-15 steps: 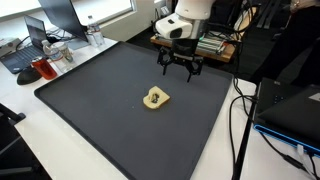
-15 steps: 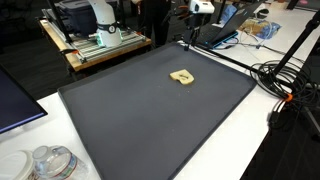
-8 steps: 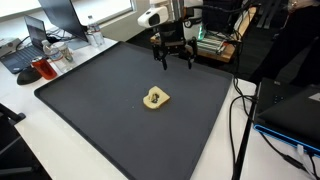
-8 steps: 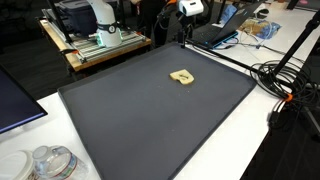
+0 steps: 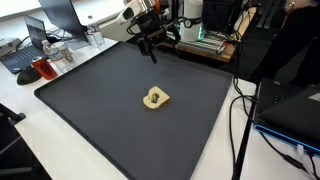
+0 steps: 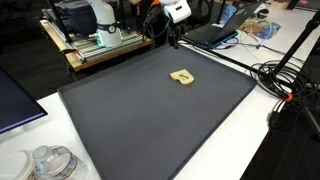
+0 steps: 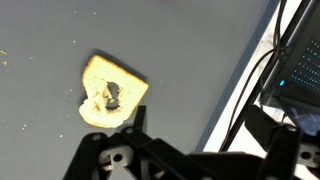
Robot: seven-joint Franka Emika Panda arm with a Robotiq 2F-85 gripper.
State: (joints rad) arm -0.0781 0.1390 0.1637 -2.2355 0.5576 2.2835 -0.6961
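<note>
The dark mat [image 5: 90, 115] lies bare all round the bread slice [image 5: 156, 98], leaving open approach from above and every side; cables [image 5: 237, 120] and a laptop [image 5: 290, 105] crowd one edge; a wooden bench [image 6: 104, 52] borders another.

We're looking at a white table [image 5: 50, 140], with a big dark grey mat [image 5: 100, 115] spread flat over most of its top. Out on the mat lies one slice of bread [image 5: 155, 98], flat, with a dark blotch in its middle, well in from every edge. Past the mat's edge, black cables [image 6: 280, 80] sprawl over the bare white top, and a clear plastic container [image 6: 50, 162] sits by a corner.
</note>
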